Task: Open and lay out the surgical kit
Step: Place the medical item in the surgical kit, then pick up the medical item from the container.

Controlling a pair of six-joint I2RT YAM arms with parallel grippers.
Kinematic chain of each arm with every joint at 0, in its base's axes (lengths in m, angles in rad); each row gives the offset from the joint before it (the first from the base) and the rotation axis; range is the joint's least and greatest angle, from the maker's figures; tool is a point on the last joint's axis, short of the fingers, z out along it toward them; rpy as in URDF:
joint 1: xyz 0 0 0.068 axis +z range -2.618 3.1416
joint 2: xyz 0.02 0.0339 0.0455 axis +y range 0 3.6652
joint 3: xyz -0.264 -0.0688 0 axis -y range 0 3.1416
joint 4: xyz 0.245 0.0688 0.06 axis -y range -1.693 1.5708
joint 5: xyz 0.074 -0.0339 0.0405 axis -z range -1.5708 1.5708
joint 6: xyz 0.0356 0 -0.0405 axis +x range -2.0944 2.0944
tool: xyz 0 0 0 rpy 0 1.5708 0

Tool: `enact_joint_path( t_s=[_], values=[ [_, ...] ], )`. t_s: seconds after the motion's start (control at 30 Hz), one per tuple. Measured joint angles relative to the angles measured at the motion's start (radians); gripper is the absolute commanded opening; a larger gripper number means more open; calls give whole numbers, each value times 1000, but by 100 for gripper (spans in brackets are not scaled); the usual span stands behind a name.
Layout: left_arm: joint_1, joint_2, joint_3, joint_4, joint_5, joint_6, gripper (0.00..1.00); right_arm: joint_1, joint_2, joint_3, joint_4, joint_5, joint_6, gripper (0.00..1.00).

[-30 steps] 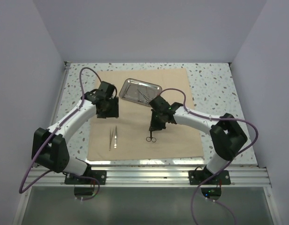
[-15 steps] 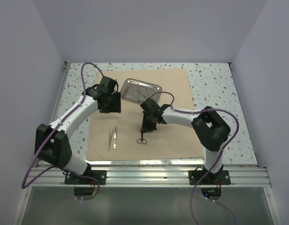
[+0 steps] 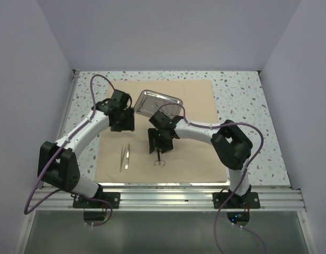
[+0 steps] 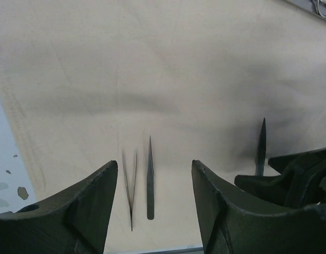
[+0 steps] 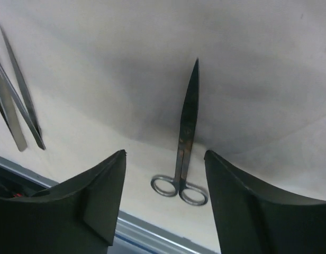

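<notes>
The beige cloth wrap [image 3: 195, 143] lies spread flat on the table. On its far part stands the steel tray [image 3: 152, 98], with thin instruments inside, partly hidden by my right arm. Two slim tweezers [image 3: 124, 157] lie side by side on the near left of the cloth; they also show in the left wrist view as tweezers [image 4: 150, 180]. The scissors [image 3: 160, 160] lie free on the cloth, rings toward the near edge, scissors [image 5: 185, 132]. My right gripper [image 3: 159, 147] [image 5: 165, 153] hangs open just above them. My left gripper [image 3: 123, 126] [image 4: 154, 162] is open and empty above the cloth.
The speckled table [image 3: 242, 100] shows around the cloth. White walls close in the left, right and far sides. A metal rail [image 3: 168, 196] runs along the near edge behind the cloth's hem. The right gripper's body [image 4: 300, 180] sits close at the left gripper's right.
My right arm has carried the scissors leftward and nearer, set them on the cloth and opened its jaws. The left arm has barely moved.
</notes>
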Motion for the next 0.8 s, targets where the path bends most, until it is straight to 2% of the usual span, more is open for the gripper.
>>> enact_joint_path(
  t_s=[0.17,0.27,0.37,0.47,0.63,0.8],
  values=[
    [5,42,48,-2,-1,0,65,21,1,103,-188,47,-51,70],
    [6,96,128,-4,-3,3,72,17,2,251,-296,95,-76,70],
    [6,168,234,3,-6,13,71,11,-3,413,-358,148,-99,70],
    [6,268,355,9,-17,30,68,6,-32,502,-406,199,-119,70],
    [7,501,577,33,-42,72,65,3,-144,475,-489,267,-131,70],
    [11,713,767,33,-41,100,65,-14,-325,289,-562,316,-121,69]
  ],
)
